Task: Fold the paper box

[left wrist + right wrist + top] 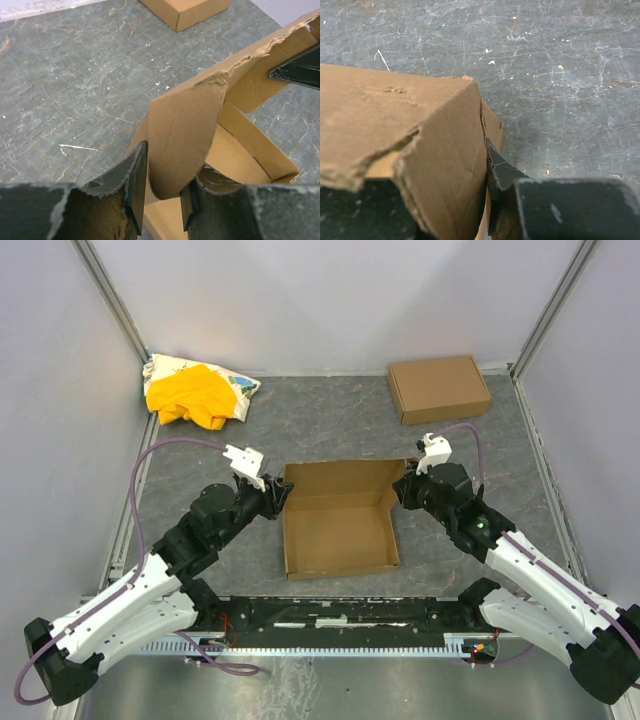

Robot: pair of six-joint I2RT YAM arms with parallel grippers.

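Paper box (340,530) lies flat on the worktop (330,430), open side up.

Progress, as judged: partly formed.
- Base is down. Left, near and right walls of the box stand as a shallow tray.
- Along the box's far edge a broad panel stands raised and is not closed over.
- Corner flaps at the box's far end look untucked. Tucking them and closing the top seem to be what is left.

Left tool (162,197): at the box's far-left corner. Its jaws stand apart on either side of a rounded flap and are not pinching it flat, so it reads as released.

Right tool (405,485): at the box's far-right corner. One finger lies against the outside of the wall and the other is hidden behind the card. Cannot tell whether it is clamped.

Material of the box:
- Plain brown card, matt and thin enough to bow.
- The flap between the left tool's fingers curves rather than lying flat.
- The upper edge of the far panel is ragged and fibrous.
- There is a split at the far-right corner crease.

Worktop: dark grey, marbled, scuffed with pale flecks.

Also present:
- A ready-made cardboard box (440,388), well beyond the paper box's far-right corner.
- A yellow-and-white cloth heap (198,392), well beyond its far-left corner.
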